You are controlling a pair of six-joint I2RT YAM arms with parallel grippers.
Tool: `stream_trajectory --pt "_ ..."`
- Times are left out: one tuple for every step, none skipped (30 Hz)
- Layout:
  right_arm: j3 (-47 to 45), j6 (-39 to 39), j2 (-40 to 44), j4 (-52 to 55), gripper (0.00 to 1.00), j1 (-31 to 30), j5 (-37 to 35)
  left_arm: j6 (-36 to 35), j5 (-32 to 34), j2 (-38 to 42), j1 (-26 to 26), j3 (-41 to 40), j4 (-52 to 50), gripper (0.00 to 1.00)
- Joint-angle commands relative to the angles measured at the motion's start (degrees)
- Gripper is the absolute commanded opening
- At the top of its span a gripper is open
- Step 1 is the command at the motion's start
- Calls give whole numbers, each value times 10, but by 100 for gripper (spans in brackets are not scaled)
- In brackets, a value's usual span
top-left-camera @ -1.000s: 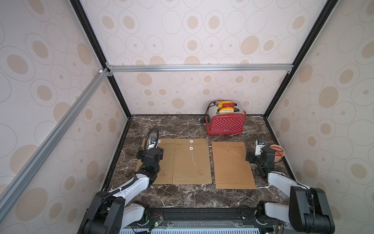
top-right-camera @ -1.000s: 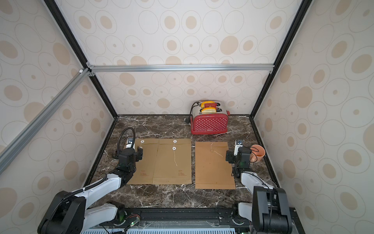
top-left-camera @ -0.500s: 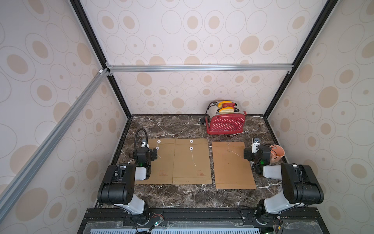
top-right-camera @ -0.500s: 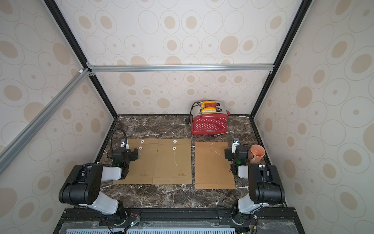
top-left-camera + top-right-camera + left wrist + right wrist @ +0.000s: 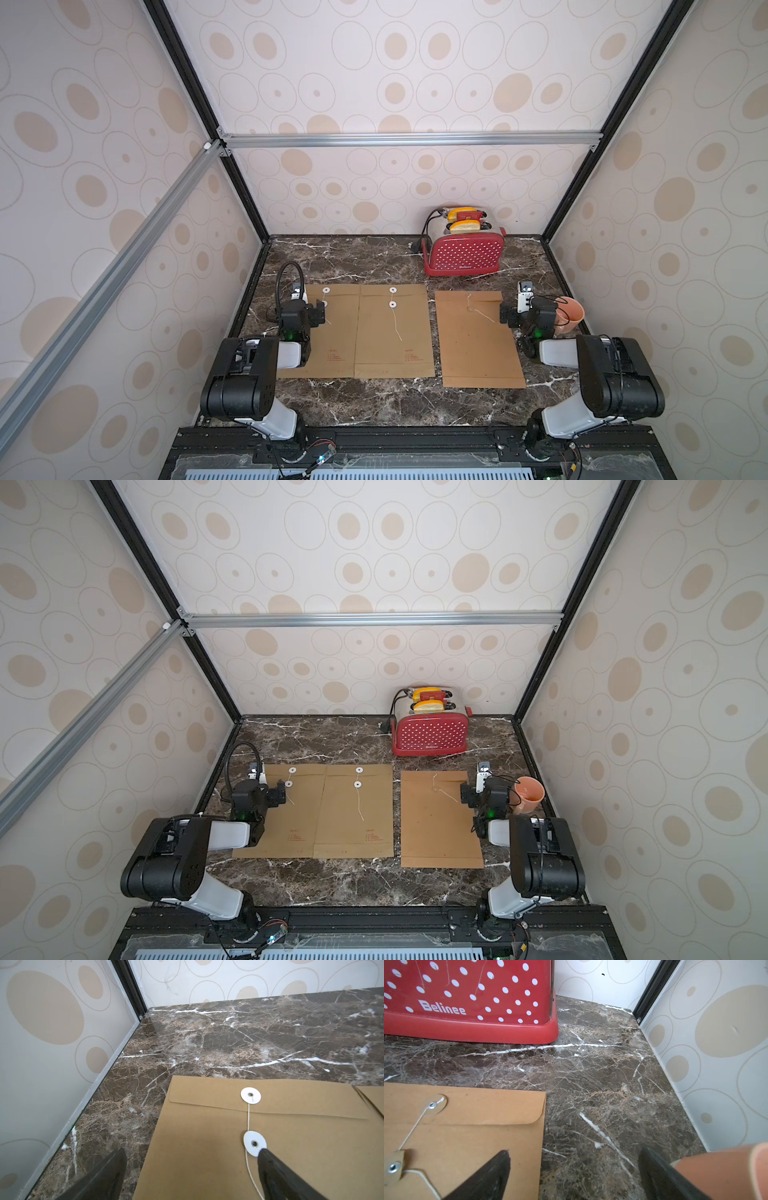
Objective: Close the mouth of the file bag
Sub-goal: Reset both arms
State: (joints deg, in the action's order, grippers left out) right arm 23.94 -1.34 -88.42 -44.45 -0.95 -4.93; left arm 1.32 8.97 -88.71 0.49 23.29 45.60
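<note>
Three brown file bags lie flat on the marble table: a left bag (image 5: 332, 345), a middle bag (image 5: 392, 332) and a right bag (image 5: 478, 340). My left gripper (image 5: 192, 1151) is open, low over the left bag (image 5: 228, 1157); one fingertip (image 5: 268, 1159) is at its lower white disc (image 5: 254, 1142). That flap is folded down, and a string (image 5: 248, 1118) joins the two discs and trails loose. My right gripper (image 5: 575, 1151) is open, straddling the right bag's (image 5: 467, 1136) edge. Its flap is folded down too, the string (image 5: 413, 1128) loose.
A red dotted toaster (image 5: 463, 253) stands at the back, just beyond the right bag. An orange cup (image 5: 571, 318) sits beside the right gripper, against one finger's outer side in the right wrist view. Walls close in on three sides.
Both arms' rear links have swung up from lying low to standing near the front rail. The grippers stay nearly in place and open.
</note>
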Motion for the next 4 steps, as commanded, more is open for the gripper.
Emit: stream_trajectory --pt "8 -2 0 1 100 -3 -3 6 -5 5 2 13 18 99" --pt "9 -2 0 4 100 -3 -4 6 -5 5 2 13 18 99" --pt "9 -1 0 5 100 -3 -3 6 -5 5 2 13 18 99" --pt "5 -1 1 -2 100 -3 -4 6 -5 5 2 13 18 99"
